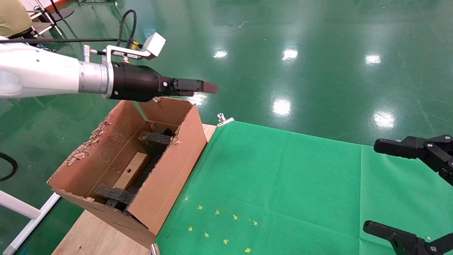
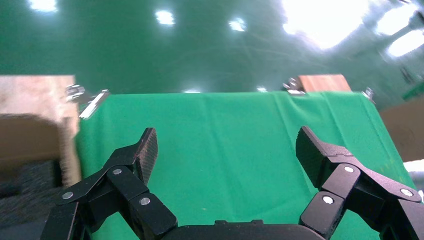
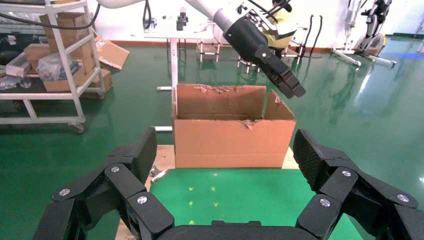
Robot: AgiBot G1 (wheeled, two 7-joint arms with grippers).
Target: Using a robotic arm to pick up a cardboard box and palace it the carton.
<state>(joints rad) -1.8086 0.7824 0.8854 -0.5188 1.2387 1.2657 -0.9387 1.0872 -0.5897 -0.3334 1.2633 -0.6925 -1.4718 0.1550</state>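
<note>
The small brown cardboard box (image 1: 134, 164), with a round hole in its top face, lies inside the carton (image 1: 173, 166) between two black foam blocks (image 1: 154, 139). The carton stands on the table's left end and also shows in the right wrist view (image 3: 230, 140). The white left arm's black gripper (image 1: 208, 87) hangs in the air above the carton's far end, pointing right; it is open and empty (image 2: 225, 150). It also shows in the right wrist view (image 3: 292, 89). My right gripper (image 1: 370, 186) is open and empty at the right edge, over the green cloth (image 3: 225, 150).
A green cloth (image 1: 283, 184) with small yellow star marks (image 1: 219, 226) covers the wooden table (image 1: 95, 230), held by a metal clip (image 1: 223, 120). A shelf trolley (image 3: 50, 65) with boxes stands on the green floor beyond.
</note>
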